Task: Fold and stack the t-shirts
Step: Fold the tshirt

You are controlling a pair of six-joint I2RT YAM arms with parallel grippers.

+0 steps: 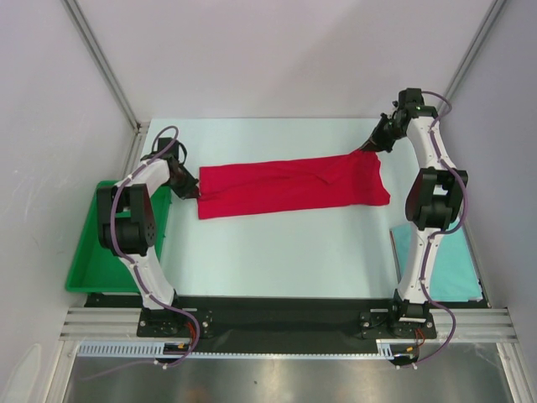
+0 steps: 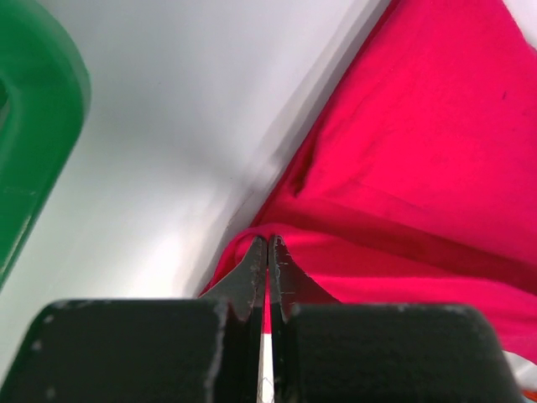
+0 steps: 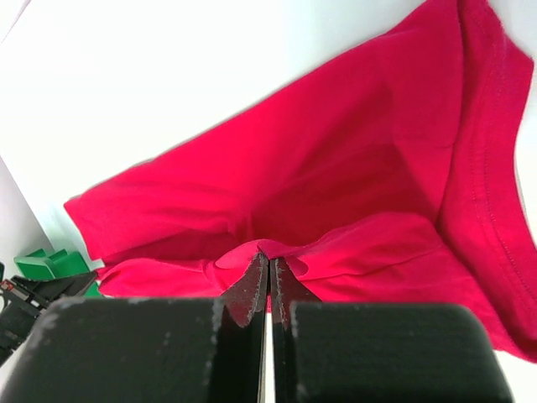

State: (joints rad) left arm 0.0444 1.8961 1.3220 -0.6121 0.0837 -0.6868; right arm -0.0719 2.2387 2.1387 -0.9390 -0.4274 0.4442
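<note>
The red t-shirt (image 1: 294, 186) lies stretched across the table as a long folded band. My left gripper (image 1: 191, 192) is shut on its left end; in the left wrist view the fingertips (image 2: 268, 243) pinch a fold of red cloth (image 2: 403, 151). At the band's far right corner my right gripper (image 1: 369, 148) is shut on the shirt, and the right wrist view shows its tips (image 3: 268, 259) pinching a raised fold of the shirt (image 3: 336, 168). A pale teal t-shirt (image 1: 440, 264) lies folded at the table's right edge, partly behind the right arm.
A green plastic tray (image 1: 88, 260) stands on the table's left side, under the left arm; its rim (image 2: 38, 126) shows in the left wrist view. White walls close in the back and both sides. A black rail (image 1: 277, 315) runs along the near edge.
</note>
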